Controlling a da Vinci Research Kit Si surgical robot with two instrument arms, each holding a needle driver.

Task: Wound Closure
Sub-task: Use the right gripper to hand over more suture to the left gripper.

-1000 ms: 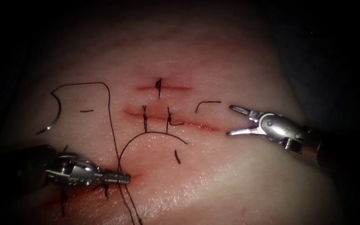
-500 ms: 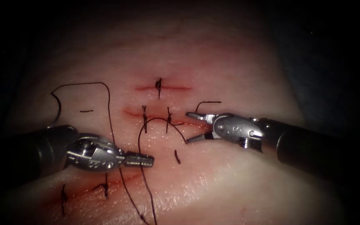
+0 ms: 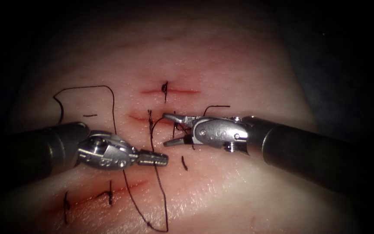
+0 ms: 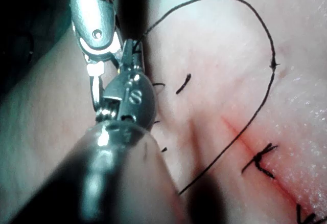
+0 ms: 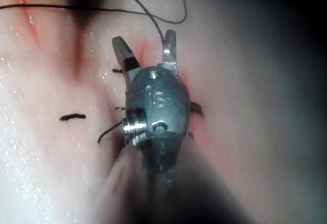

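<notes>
- The left claw (image 3: 160,159) is sitting clamped on the thread (image 3: 157,182), below the cut (image 3: 152,119).
- The right claw (image 3: 169,129) is hovering spread apart over the cut, holding nothing.
- The needle (image 3: 59,110) is lying free on the tissue (image 3: 247,73), far left.

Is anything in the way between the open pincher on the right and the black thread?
Nothing visible is. The right tool has its fingers open at the thread beside the middle cut's stitches, with only bare tissue around. The left tool is shut on the thread lower down.
</notes>
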